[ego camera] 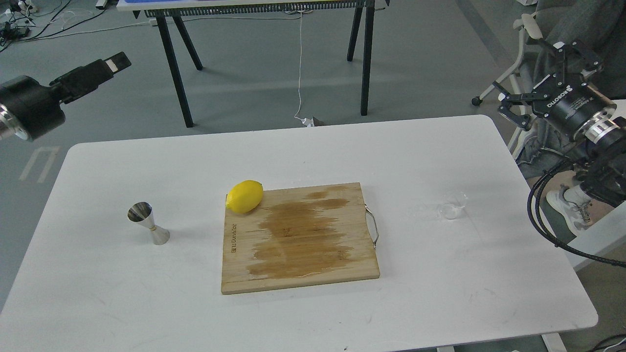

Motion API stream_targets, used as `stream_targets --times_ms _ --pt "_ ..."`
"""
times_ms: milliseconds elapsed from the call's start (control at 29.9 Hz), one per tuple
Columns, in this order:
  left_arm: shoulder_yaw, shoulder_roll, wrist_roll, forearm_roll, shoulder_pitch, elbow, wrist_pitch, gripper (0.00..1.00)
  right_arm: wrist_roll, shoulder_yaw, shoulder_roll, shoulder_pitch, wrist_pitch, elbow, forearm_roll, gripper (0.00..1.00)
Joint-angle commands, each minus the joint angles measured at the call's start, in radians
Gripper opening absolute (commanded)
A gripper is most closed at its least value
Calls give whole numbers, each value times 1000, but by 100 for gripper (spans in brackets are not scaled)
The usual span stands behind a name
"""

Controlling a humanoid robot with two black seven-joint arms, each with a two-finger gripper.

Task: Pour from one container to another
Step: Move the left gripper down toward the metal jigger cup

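The clear glass cup (pixel 452 205) stands on the white table (pixel 146 303), right of the board, with nothing touching it. Far to the left, near the table's left side, the steel jigger (pixel 148 222) stands upright. My right gripper (pixel 533 73) hovers off the table's far right corner, well above and behind the cup; its fingers are spread open and empty. My left gripper (pixel 117 62) hangs beyond the far left corner, high above the jigger. It is seen side-on as one dark bar, so its fingers cannot be told apart.
A wooden cutting board (pixel 298 237) with a wet stain and a metal handle lies mid-table, a lemon (pixel 244 195) on its far left corner. A seated person (pixel 567 24) and a chair are behind my right gripper. A black-legged table (pixel 264 10) stands farther back.
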Motion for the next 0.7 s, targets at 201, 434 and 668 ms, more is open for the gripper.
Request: stream_targets --times_ms 201,434,668 --pt "-8 122 0 223 331 -85 598 99 1 -2 11 -1 0 -1 -1 99" --pt "-5 113 0 220 564 -72 598 99 0 -13 14 -3 0 -1 -1 99" --pt "-5 3 0 218 642 -8 598 98 0 -11 12 -7 0 -1 -1 99"
